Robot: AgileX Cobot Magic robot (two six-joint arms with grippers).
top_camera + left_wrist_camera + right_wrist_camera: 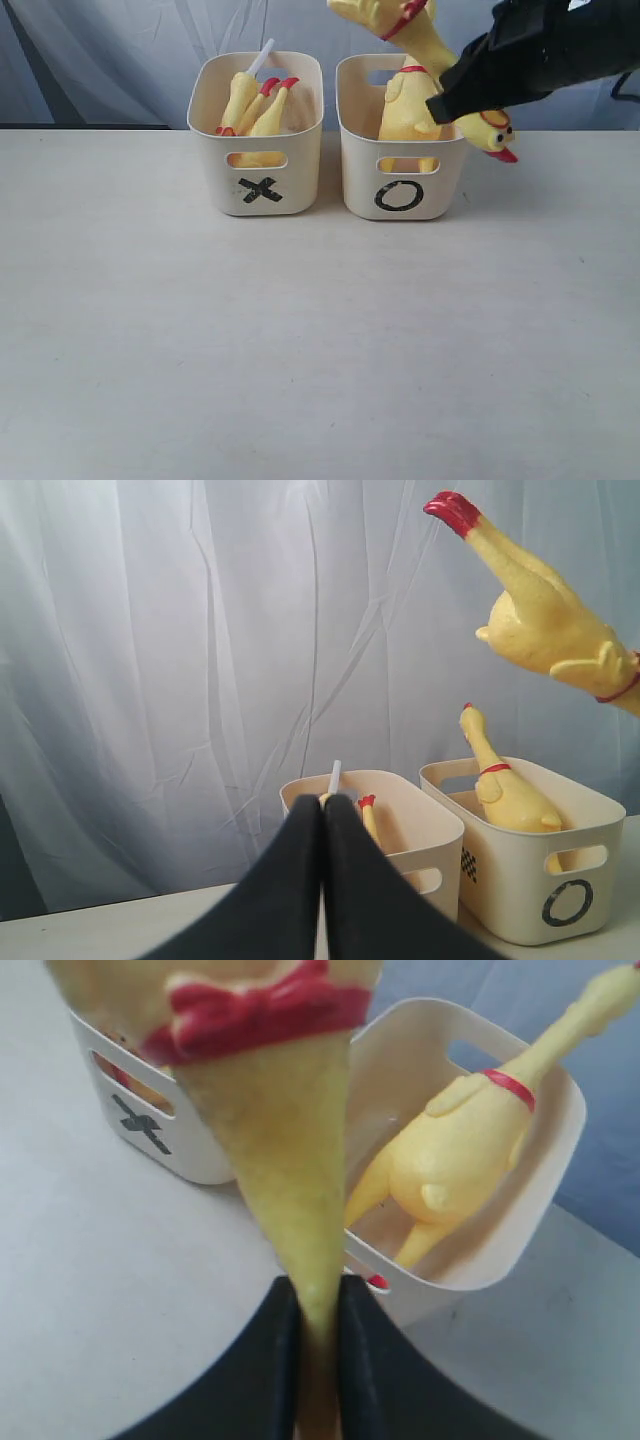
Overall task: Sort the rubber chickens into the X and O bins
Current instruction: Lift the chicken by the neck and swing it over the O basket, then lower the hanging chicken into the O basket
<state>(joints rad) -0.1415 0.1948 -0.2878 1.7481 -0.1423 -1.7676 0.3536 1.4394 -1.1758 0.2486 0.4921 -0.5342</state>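
My right gripper [318,1290] is shut on the neck of a yellow rubber chicken [425,45], held in the air above the O bin [400,195]; its head [492,132] hangs to the right of the bin and its red feet point up-left. Another chicken [405,105] stands inside the O bin, also seen as the chicken in the bin [455,1155]. The X bin [258,185] holds several chicken pieces [255,105] and a white tube [262,55]. My left gripper [322,815] is shut and empty, well back from both bins.
Both bins stand side by side at the table's far edge, before a pale curtain [200,630]. The table top [300,340] stretches bare in front of them. The right arm [545,50] hangs over the right side of the O bin.
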